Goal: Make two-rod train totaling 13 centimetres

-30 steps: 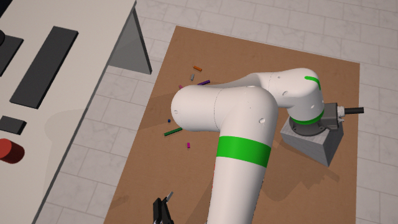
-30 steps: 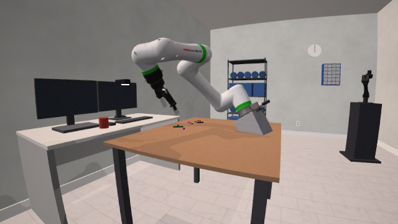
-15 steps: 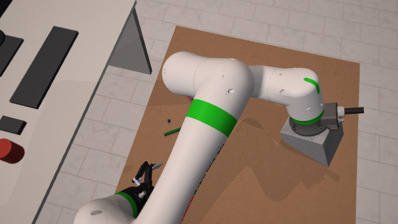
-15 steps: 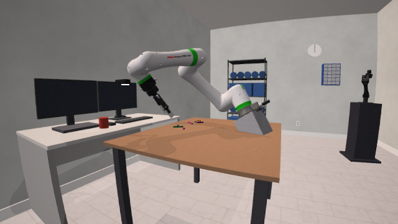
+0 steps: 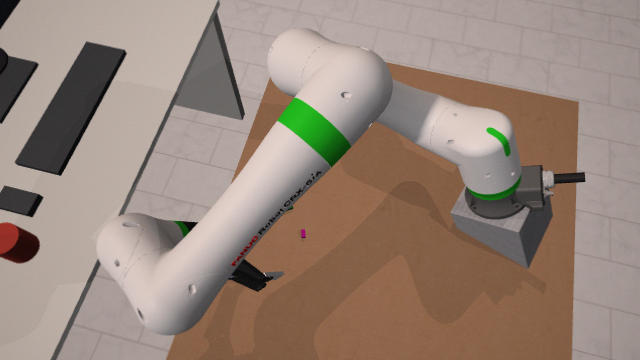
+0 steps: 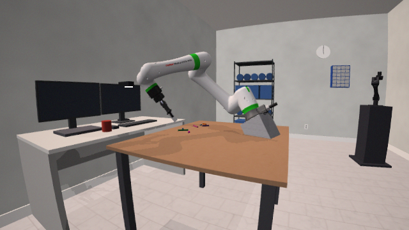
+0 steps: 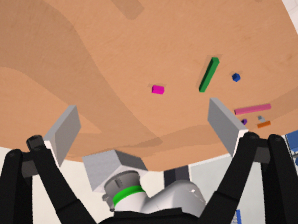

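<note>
My gripper (image 5: 266,281) (image 6: 173,119) (image 7: 143,112) is open and empty, tilted, above the table's left side. The magenta rod (image 5: 303,233) (image 6: 188,131) (image 7: 158,90) shows between and beyond the fingers in the wrist view. The green rod (image 6: 183,130) (image 7: 209,75) lies near the small blue rod (image 7: 236,77). Farther off lie the pink rod (image 6: 195,126) (image 7: 253,109), the purple rod (image 7: 244,121), the grey rod (image 7: 261,118) and the orange rod (image 7: 264,124). The rods lie apart. In the top view the arm hides most of them.
The wooden table (image 5: 450,310) (image 6: 223,153) carries the arm's grey base block (image 5: 500,232) (image 6: 260,128). A white desk (image 5: 130,105) (image 6: 41,140) stands along the table's left side, with a red cylinder (image 5: 17,243) (image 6: 106,126), keyboards and monitors. The forearm reaches over the table.
</note>
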You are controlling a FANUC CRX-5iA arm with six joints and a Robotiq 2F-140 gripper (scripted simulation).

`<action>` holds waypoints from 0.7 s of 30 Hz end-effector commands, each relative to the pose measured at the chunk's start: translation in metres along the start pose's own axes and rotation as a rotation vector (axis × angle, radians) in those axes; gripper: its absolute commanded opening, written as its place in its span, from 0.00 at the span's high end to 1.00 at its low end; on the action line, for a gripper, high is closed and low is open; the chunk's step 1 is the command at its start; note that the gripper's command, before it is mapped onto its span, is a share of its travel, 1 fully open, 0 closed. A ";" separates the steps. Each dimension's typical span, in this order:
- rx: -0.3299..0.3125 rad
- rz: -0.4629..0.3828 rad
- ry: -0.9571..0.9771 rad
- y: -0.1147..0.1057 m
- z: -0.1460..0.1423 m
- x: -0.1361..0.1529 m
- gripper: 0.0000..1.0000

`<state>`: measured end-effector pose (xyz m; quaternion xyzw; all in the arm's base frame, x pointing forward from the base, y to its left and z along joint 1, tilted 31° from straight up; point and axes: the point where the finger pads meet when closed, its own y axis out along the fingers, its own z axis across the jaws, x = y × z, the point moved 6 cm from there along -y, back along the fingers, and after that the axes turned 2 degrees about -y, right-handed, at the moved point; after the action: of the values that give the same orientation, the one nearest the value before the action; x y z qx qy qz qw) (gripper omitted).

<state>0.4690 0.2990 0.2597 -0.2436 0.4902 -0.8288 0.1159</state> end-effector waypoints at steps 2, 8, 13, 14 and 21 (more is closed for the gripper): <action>-0.095 0.011 0.063 0.013 0.051 0.007 0.00; -0.187 0.030 0.137 0.028 0.101 0.021 0.00; -0.260 0.053 0.203 0.040 0.142 0.037 0.00; -0.260 0.053 0.203 0.040 0.142 0.037 0.00; -0.361 0.100 0.311 0.058 0.198 0.067 0.00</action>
<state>0.5096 0.1266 0.2997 -0.1330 0.6292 -0.7645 0.0437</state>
